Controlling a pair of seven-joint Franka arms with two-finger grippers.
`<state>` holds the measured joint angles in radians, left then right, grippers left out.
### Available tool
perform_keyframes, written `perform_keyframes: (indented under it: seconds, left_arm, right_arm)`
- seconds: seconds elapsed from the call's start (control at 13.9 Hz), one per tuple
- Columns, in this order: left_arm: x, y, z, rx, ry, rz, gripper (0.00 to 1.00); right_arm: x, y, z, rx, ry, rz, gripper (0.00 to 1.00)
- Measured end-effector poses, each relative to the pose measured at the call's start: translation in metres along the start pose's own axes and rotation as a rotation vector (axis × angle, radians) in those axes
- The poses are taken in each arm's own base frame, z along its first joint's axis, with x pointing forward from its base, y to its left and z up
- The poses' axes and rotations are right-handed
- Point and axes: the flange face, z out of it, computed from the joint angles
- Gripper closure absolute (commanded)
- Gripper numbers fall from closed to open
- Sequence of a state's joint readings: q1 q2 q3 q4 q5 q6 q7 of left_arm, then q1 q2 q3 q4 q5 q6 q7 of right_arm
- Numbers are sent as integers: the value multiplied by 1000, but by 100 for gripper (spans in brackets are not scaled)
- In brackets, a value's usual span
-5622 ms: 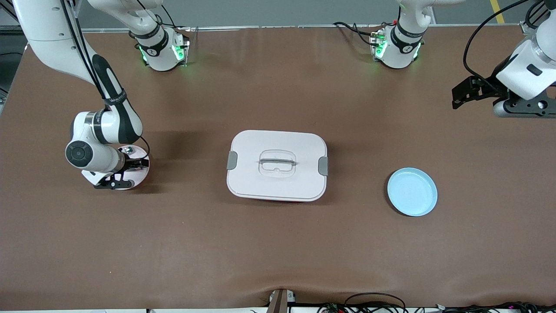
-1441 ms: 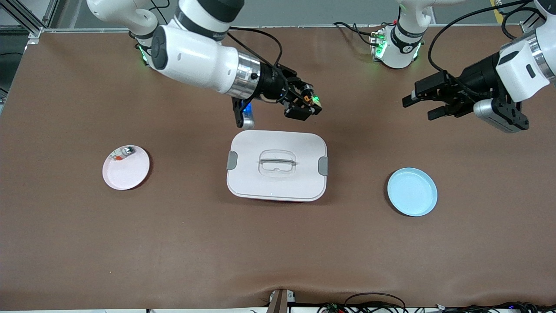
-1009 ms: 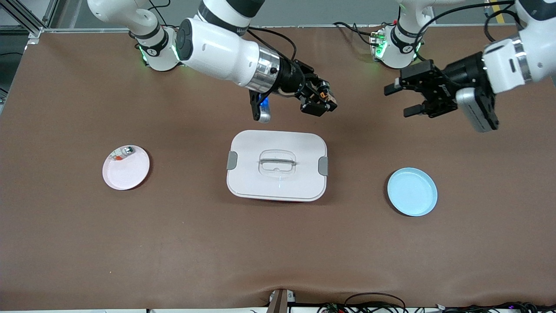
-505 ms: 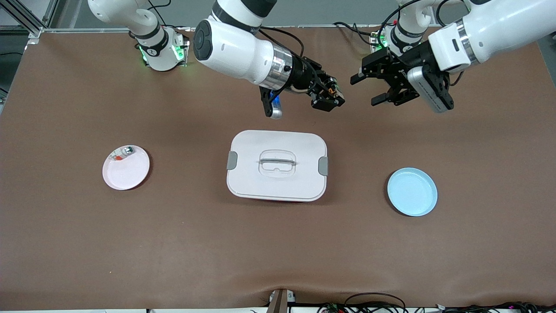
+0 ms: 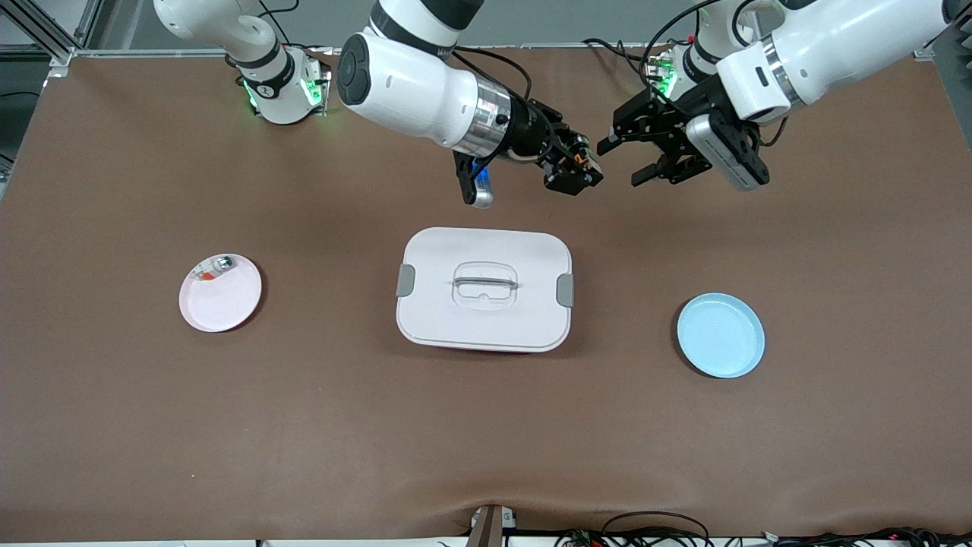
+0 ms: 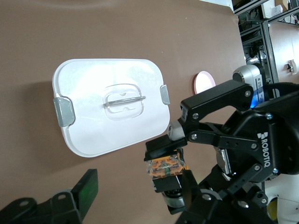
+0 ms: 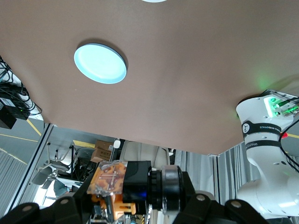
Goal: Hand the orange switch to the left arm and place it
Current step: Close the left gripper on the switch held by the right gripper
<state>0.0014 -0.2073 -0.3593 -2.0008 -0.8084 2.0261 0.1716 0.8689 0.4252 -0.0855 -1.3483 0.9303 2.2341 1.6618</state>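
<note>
The orange switch (image 5: 580, 159) sat clamped in the right gripper (image 5: 575, 169), up over the table just past the box (image 5: 484, 289). It was a small black block with an orange, clear-topped part. The left gripper (image 5: 625, 160) hung beside it, fingers apart.

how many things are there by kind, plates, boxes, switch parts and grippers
plates: 2, pink plate and blue plate
boxes: 1, white box
switch parts: 2, orange switch held in the right gripper, small piece on the pink plate
grippers: 2, right gripper and left gripper
total: 7
</note>
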Motion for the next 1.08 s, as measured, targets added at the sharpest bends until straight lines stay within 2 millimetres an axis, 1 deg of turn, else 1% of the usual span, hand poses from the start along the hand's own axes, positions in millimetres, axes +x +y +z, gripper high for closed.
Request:
perform_keyframes:
  seconds: [0.22, 0.36, 0.5, 0.94, 1.01, 1.08]
  left_arm:
    - [-2, 2, 9, -7, 16, -7, 23]
    - [-4, 5, 14, -30, 22, -19, 28]
    - [-4, 6, 16, -43, 28, -31, 31]
    - [-7, 8, 27, -59, 61, -50, 33]
    - [-8, 10, 31, -63, 64, -53, 37]
    - [-9, 11, 34, -64, 64, -53, 39]
  right_arm:
    - [0, 0, 0, 0, 0, 0, 88]
    - [0, 0, 0, 0, 0, -1, 88]
    - [0, 0, 0, 0, 0, -1, 88]
    - [1, 0, 0, 0, 3, -1, 88]
    - [0, 0, 1, 0, 2, -1, 88]
    - [0, 0, 1, -1, 2, -1, 88]
